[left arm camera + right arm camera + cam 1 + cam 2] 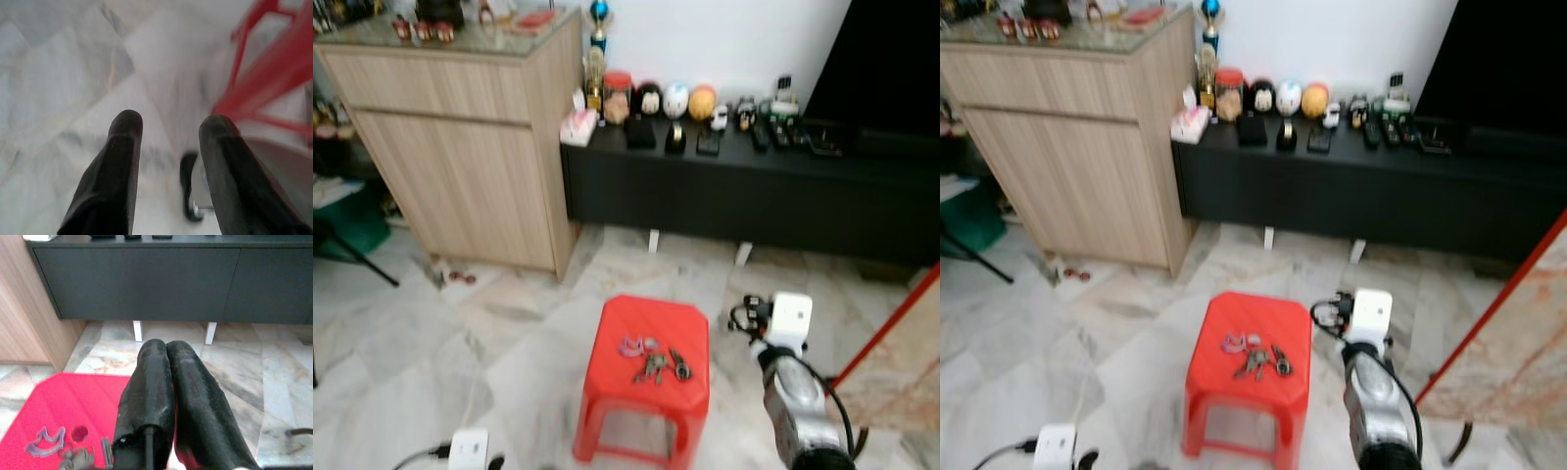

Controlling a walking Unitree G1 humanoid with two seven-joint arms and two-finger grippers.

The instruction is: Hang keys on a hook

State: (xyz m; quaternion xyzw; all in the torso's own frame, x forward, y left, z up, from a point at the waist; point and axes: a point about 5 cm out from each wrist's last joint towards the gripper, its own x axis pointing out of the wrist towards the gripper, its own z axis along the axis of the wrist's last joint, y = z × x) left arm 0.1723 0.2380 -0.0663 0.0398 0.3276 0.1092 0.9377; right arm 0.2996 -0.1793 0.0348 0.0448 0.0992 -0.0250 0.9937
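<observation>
A bunch of keys (656,365) with a purple charm (46,439) lies on top of a red plastic stool (651,321) on the marble floor. My right arm (790,377) reaches forward just right of the stool. My right gripper (166,351) is shut with nothing in it. It hovers above the stool's right edge, pointing toward the black cabinet, and the keys (78,456) lie below and to one side of it. My left gripper (171,126) hangs low over the floor left of the stool, open and empty, with the stool's red legs (266,73) close by.
A tall wooden cabinet (460,127) stands at the back left. A low black console (734,191) with several trinkets runs along the back wall under a dark screen (891,59). The red edge of a marble-patterned panel slants at the right. Bare marble floor (509,323) surrounds the stool.
</observation>
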